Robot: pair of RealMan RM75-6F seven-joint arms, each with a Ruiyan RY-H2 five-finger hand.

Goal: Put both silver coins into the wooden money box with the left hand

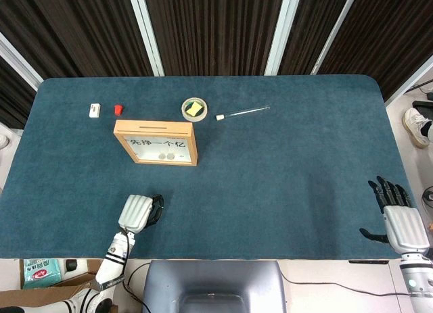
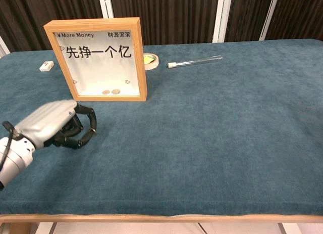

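From the head view, my left hand [image 1: 138,212] sits near the table's [image 1: 284,178] front edge, fingers curled under; I cannot tell from here whether it pinches a coin. The wooden money box [image 1: 156,142] stands beyond it toward the far side, its slot edge running left to right. My right hand [image 1: 399,222] rests spread and empty at the near right corner, well apart.

From the chest view, the left hand [image 2: 55,129] is curled tight above the cloth; any coin between the fingertips is hidden. Two silver coins [image 2: 110,92] show behind the box's [image 2: 96,59] window, so I judge the lift goes up and forward to the top slot
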